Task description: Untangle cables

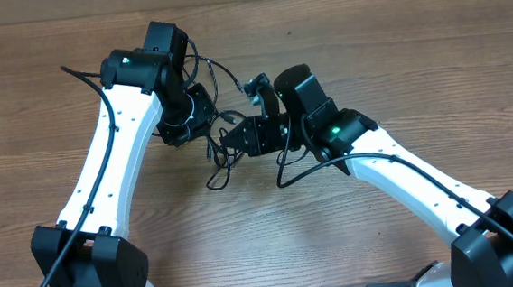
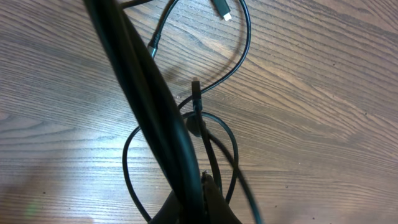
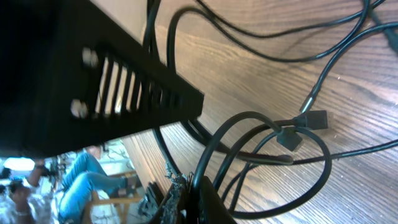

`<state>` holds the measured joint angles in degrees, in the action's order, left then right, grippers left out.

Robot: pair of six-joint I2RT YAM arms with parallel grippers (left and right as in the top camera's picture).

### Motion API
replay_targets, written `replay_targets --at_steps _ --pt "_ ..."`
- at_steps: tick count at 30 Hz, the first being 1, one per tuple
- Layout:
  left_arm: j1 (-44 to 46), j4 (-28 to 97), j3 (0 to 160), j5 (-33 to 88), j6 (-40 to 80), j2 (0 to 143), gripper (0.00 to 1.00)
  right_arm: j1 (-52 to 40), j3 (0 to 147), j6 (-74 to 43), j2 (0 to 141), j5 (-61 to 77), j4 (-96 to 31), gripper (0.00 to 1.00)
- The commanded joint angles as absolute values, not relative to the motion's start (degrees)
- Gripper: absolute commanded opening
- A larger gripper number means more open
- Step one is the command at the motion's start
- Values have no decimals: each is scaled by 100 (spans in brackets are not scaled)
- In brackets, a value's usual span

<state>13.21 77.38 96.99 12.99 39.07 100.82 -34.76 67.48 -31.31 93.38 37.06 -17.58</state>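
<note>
The cables [image 1: 221, 167] are thin black cords bunched in loops on the wooden table between my two arms. In the left wrist view they [image 2: 214, 140] lie in loops, with a silvery-tipped plug [image 2: 224, 14] at the top. My left gripper [image 2: 200, 200] is shut on one cord, which runs up close past the camera. My right gripper [image 3: 196, 200] is shut on another cord that arches up from its jaws; two small plug ends [image 3: 316, 119] lie just beyond. From overhead, the left gripper [image 1: 208, 120] and right gripper [image 1: 230, 139] sit close together over the bunch.
The left arm's black body [image 3: 93, 74] fills the upper left of the right wrist view, close to my right gripper. Each arm's own thicker black cable [image 1: 393, 156] trails along its white link. The table edge [image 3: 134, 162] lies to the left of the right gripper.
</note>
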Motion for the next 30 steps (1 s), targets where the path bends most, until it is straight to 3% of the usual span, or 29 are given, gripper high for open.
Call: replay_targets --at_steps 1,22,30 --pt "1354 7754 9647 1177 3922 9966 4 -3378 6908 -3452 9198 3924 -1472 4" --pt "1354 7784 9647 1142 3900 9966 5 -2860 6908 -5207 9198 3885 172 4" --pt "1354 7784 9647 1144 3900 9966 4 -2788 6906 -5225 9198 3336 -447 4"
